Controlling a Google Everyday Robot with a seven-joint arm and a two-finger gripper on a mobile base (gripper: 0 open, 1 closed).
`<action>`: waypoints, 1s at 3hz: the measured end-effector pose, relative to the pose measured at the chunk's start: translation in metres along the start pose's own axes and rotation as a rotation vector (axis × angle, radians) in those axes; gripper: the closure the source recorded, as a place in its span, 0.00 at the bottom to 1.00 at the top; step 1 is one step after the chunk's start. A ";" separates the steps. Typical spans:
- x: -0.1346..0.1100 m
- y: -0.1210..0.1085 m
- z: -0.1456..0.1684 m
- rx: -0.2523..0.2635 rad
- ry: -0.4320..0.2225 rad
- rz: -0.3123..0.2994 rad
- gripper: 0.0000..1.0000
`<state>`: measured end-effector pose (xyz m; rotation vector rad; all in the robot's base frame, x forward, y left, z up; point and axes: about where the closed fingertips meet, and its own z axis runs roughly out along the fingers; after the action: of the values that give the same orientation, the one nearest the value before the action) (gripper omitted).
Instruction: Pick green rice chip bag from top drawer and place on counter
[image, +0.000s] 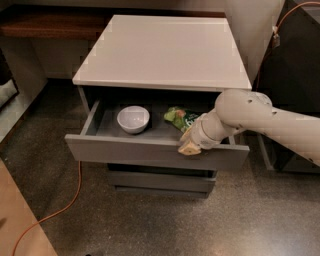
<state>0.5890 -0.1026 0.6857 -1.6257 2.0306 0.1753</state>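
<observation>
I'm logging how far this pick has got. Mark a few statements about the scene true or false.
1. The top drawer, under the counter, is pulled open. True.
2. The green rice chip bag lies on the counter. False: it lies inside the top drawer.
3. A white bowl sits in the drawer, on the bag's picture-left. True.
4. The hand hovers over the bowl. False: it is at the drawer's front wall, close beside the bag.
</observation>
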 end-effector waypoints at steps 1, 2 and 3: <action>0.003 0.035 -0.007 0.025 -0.009 0.055 1.00; 0.003 0.038 -0.008 0.028 -0.010 0.061 0.98; 0.002 0.038 -0.009 0.028 -0.010 0.061 0.75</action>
<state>0.5507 -0.0982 0.6835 -1.5439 2.0673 0.1756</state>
